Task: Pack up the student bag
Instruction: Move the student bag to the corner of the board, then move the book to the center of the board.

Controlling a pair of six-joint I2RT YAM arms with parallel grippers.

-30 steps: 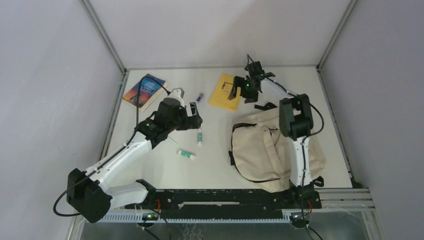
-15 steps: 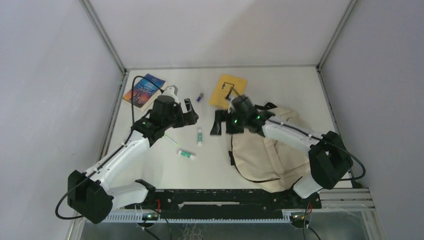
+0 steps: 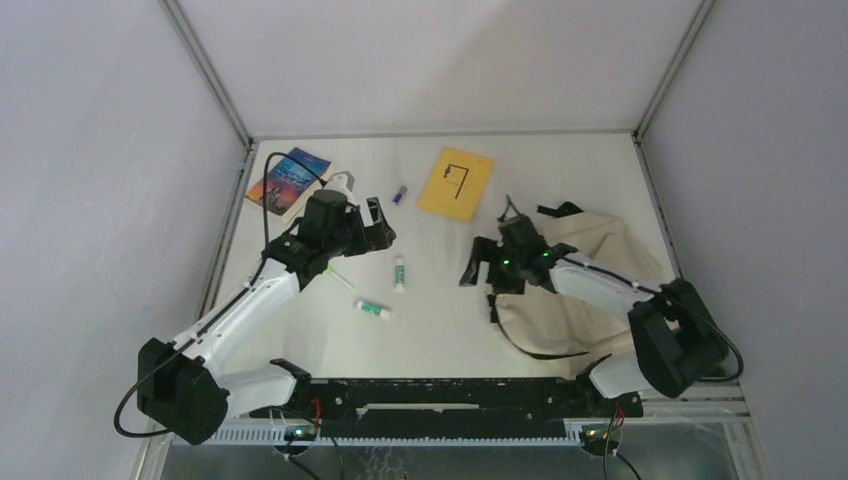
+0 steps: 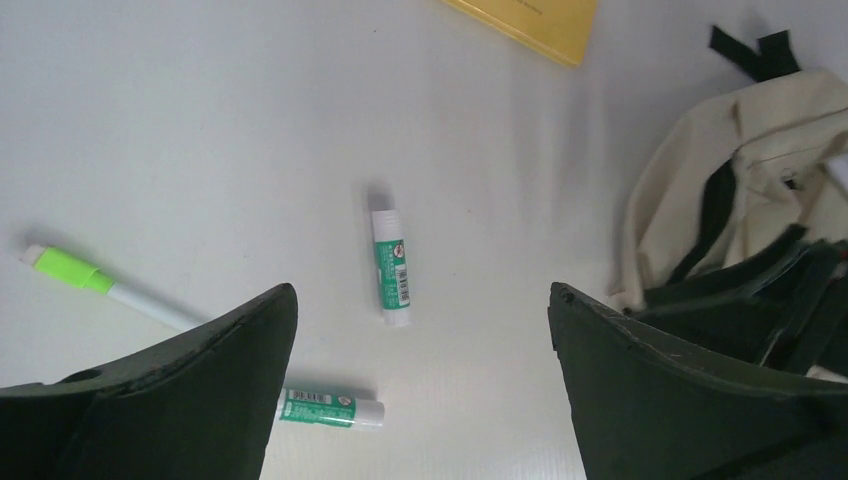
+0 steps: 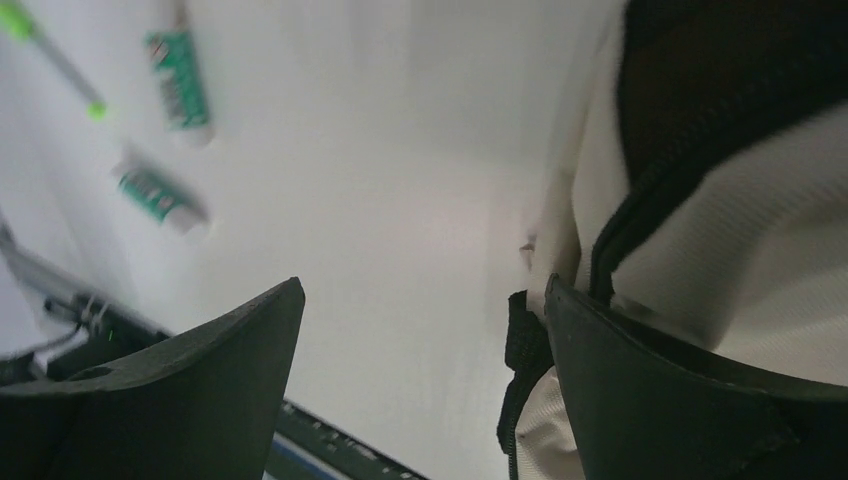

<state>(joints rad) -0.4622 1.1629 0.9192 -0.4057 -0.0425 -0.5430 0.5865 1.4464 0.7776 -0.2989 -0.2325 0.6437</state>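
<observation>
The student bag (image 3: 590, 285) is a cream canvas backpack with black trim, lying at the right of the table. My right gripper (image 3: 482, 284) is open at the bag's left edge. In the right wrist view (image 5: 422, 290) one finger (image 5: 640, 380) lies against the black zip trim of the bag (image 5: 730, 250), and nothing is between the jaws. My left gripper (image 3: 384, 227) hangs open over the middle left of the table. In its wrist view (image 4: 420, 292) it hovers above two green-and-white glue sticks (image 4: 390, 270) (image 4: 330, 408).
On the table lie a yellow booklet (image 3: 456, 183) at the back, a blue book (image 3: 289, 179) at the back left, a small purple item (image 3: 400, 194), a green-capped marker (image 3: 340, 278) and the glue sticks (image 3: 400, 272) (image 3: 372, 309). The black rail (image 3: 450, 395) runs along the near edge.
My right arm swung from the back by the yellow booklet down to the bag's left edge, still open. The bag's shape shifted to the right. My left arm barely moved.
</observation>
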